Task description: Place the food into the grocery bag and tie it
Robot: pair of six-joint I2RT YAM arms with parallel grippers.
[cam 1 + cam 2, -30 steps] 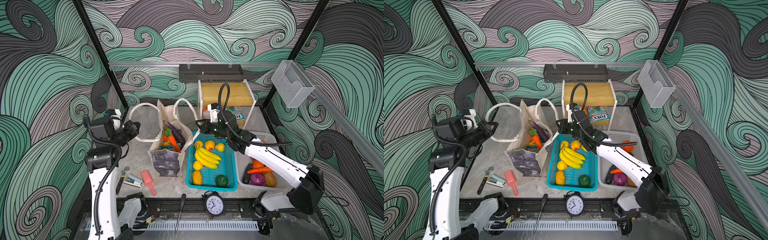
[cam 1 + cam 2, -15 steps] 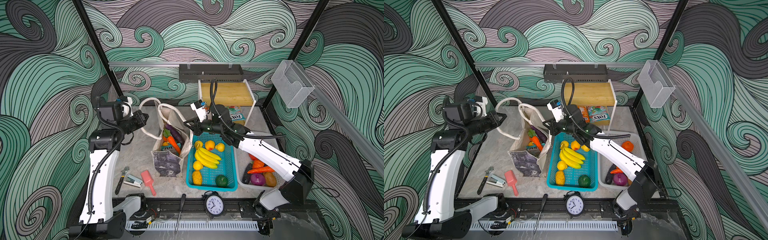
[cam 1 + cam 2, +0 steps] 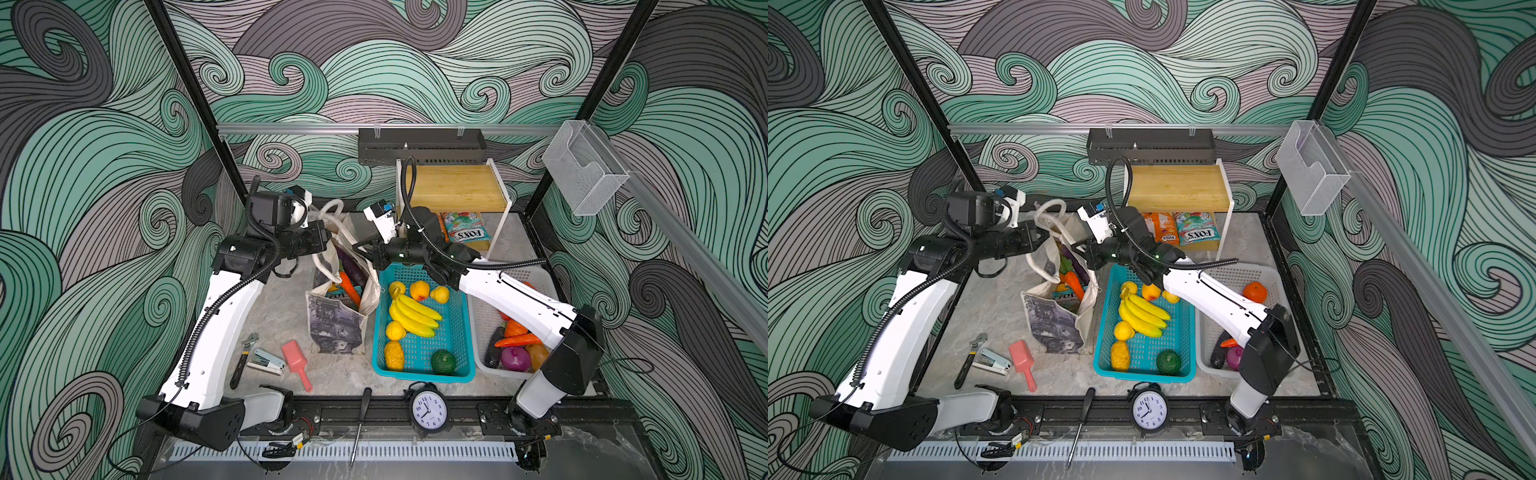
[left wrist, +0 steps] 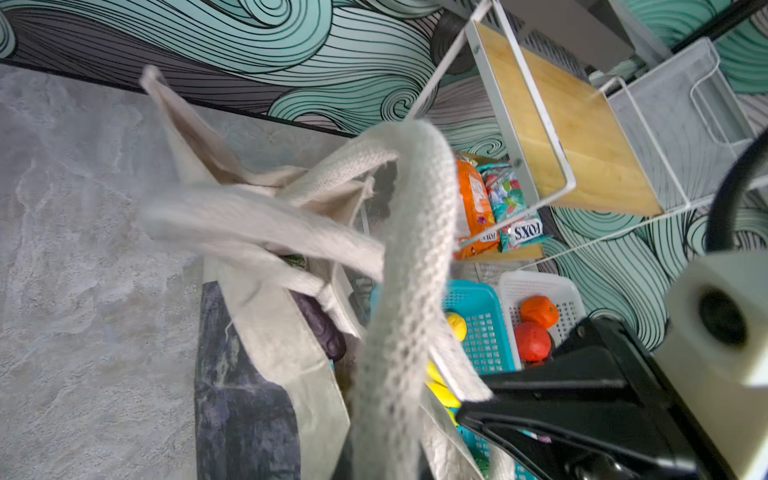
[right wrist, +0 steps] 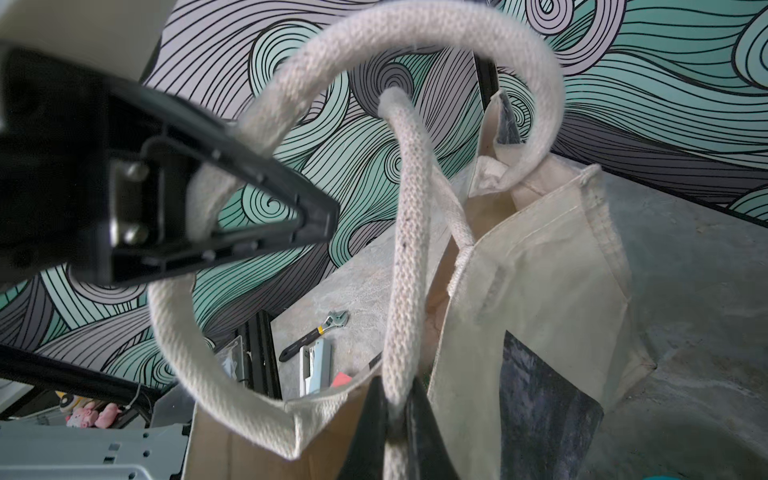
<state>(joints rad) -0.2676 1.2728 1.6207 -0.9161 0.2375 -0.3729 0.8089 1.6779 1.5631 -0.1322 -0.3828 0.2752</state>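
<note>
beige tote (image 3: 332,326), teal basket (image 3: 452,337), swirl-patterned green-grey walls (image 3: 104,166)

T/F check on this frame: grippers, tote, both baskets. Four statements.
1. Left gripper and right gripper are each shut on a cream rope handle of the beige canvas tote. True.
2. The purple toy eggplant lies in the teal plastic mesh basket. False: it is inside the tote.
3. The yellow toy banana bunch is in the teal basket. True.
4. The white plastic mesh basket is empty. False: it holds produce, including a purple onion.
</note>
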